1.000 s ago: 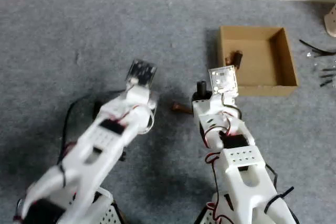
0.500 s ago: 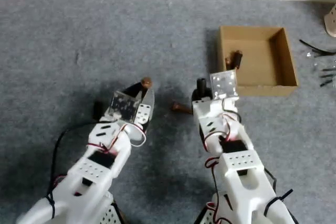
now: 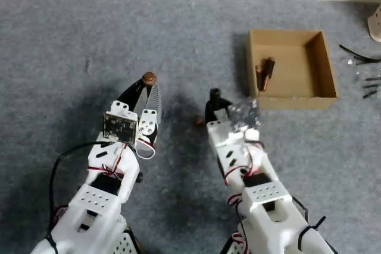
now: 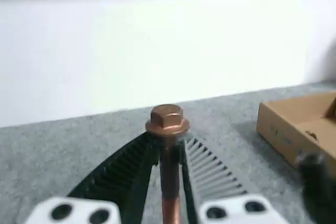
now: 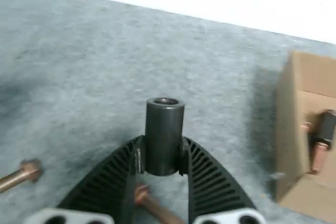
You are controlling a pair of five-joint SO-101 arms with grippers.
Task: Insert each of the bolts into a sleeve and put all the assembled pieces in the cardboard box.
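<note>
My left gripper is shut on a copper bolt, held upright with its hex head above the fingertips. To its right, my right gripper is shut on a black sleeve, open end up. The bolt and the sleeve are a short gap apart. A loose bolt lies on the carpet near the right gripper, and another bolt lies under its jaws. The cardboard box stands at the back right with two assembled pieces in it.
Grey carpet covers the table, with a white wall behind. Cables and small parts lie beyond the box at the right edge, and a white object sits at the far right. Open carpet stretches to the back left.
The left arm has lifted and turned, and its bolt now stands upright, farther left. The right gripper has moved left, away from the box, with the sleeve in it.
</note>
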